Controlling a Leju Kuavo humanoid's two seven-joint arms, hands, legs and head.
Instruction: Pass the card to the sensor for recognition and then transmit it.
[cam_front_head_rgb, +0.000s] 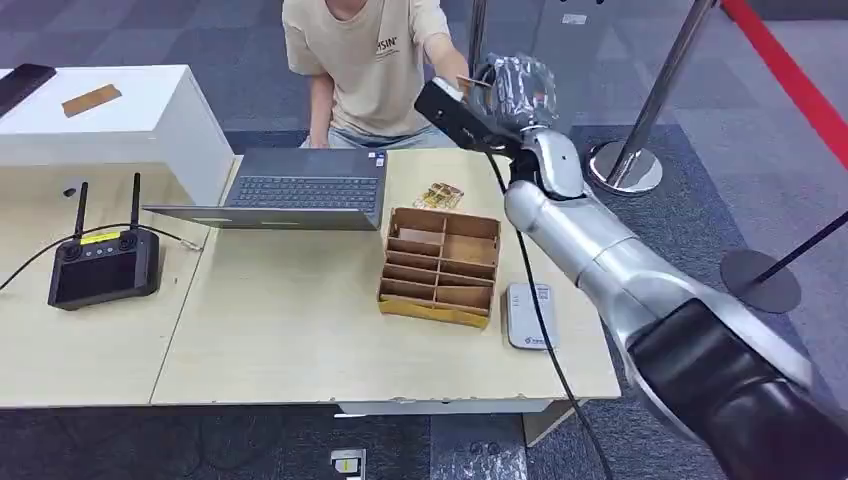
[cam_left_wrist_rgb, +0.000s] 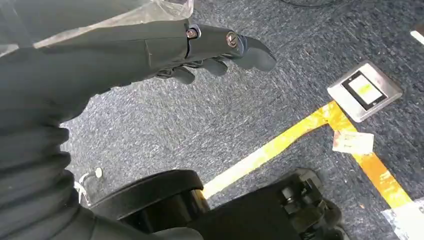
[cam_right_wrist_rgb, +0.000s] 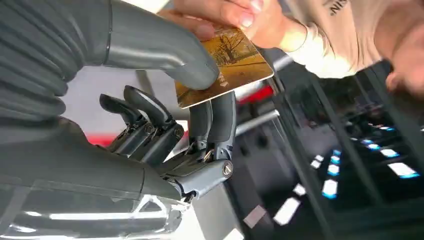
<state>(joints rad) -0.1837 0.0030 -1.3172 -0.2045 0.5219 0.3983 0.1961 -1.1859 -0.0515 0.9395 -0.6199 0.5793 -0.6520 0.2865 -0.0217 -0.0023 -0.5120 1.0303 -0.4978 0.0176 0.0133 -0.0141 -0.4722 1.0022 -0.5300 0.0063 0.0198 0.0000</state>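
The thin rectangular card printed with a golden-brown tree scene is up in the air beyond the far edge of the light wooden counter, pinched between the thick grey thumb and dark fingers of the right hand — a person's hand grips the same card at its other end. The person in a beige T-shirt stands just behind the counter's far edge. On the counter, the small white rounded sensor box lies near the front right corner, just beside the brown cardboard tray with divided compartments; a few more gold cards lie near the far edge behind the tray. An open grey laptop sits at the far edge, and a black remote controller with two antennas lies on the adjoining counter towards the left. The middle and front of the counter offer bare surface. The silver right arm reaches out past the counter's right edge, raised towards the person. The left hand hangs over blue-grey carpet — fingers loosely extended, holding nothing.
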